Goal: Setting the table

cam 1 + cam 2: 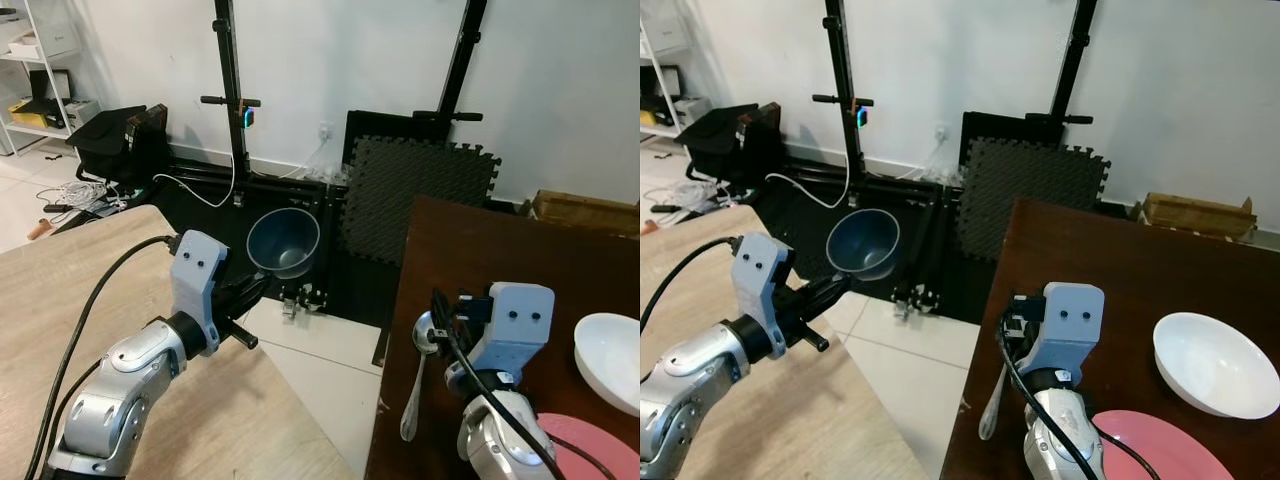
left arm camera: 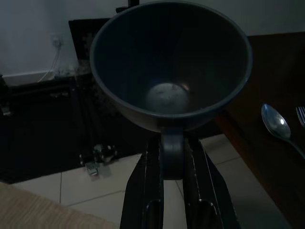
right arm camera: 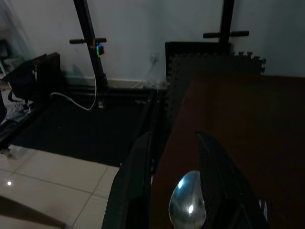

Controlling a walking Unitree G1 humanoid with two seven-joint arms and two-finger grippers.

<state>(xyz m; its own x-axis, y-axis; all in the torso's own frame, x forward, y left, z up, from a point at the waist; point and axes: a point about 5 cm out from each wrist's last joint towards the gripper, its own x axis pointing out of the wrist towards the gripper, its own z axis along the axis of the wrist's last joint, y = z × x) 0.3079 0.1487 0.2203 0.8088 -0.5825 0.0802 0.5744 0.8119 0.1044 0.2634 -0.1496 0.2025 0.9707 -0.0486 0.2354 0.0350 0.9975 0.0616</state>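
The left gripper (image 2: 172, 157) had its two black fingers closed on the handle of one dark blue cup (image 1: 284, 241), which it held out in the air over the gap of tiled floor (image 1: 320, 370) between the two tables, its mouth turned toward the camera. The right gripper (image 3: 174, 176) hovered over the near left part of the dark brown table (image 1: 500, 270) with its fingers parted, gripping nothing; one metal spoon (image 1: 414, 385) lay on the table below the gap between them, its bowl end pointing away from the robot. On the same table to the right sat one white bowl (image 1: 1214, 364) and, nearer, one pink plate (image 1: 1160, 448). A light wooden table (image 1: 60, 300) stood on the left under the left arm. Fork tines (image 2: 300, 115) showed beside the spoon in the left wrist view.
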